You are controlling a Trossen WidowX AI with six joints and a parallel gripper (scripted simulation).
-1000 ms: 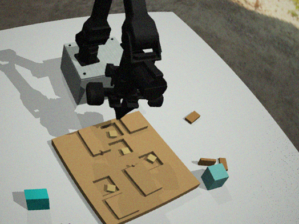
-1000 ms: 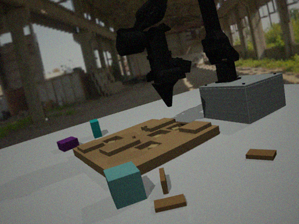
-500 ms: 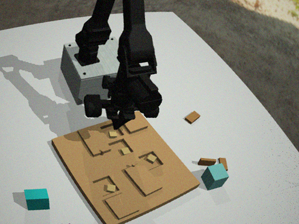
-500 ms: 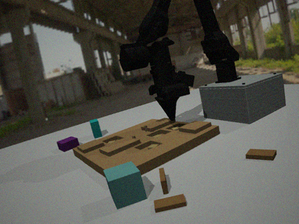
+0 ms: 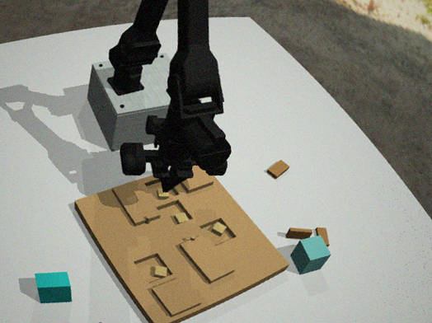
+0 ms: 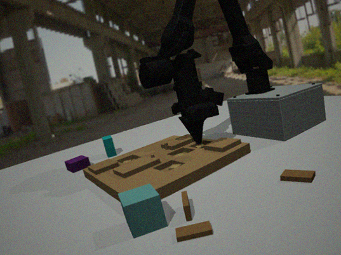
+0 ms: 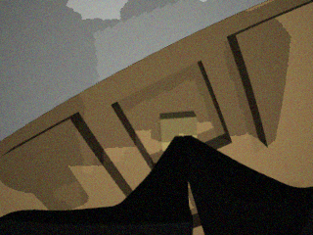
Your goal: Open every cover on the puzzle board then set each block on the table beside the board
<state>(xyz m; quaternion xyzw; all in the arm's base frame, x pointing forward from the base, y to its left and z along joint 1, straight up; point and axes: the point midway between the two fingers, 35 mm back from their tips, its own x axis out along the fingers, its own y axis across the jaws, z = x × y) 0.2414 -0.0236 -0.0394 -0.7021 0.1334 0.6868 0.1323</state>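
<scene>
Top view: we find the pincer (image 5: 167,187) clenched on nothing, tips at the rear well of the board (image 5: 119,224), over a small tan block (image 5: 162,194).

Exterior view: tips sit at that well's mouth; the board lies flat on the surface (image 6: 278,222).

Wrist view: the block (image 7: 178,125) lies recessed. We judge it light, rigid and smooth; grasp it across opposite sides after opening.

Tan puzzle board (image 5: 252,256) lies flat; covers open; blocks sit in wells.
</scene>
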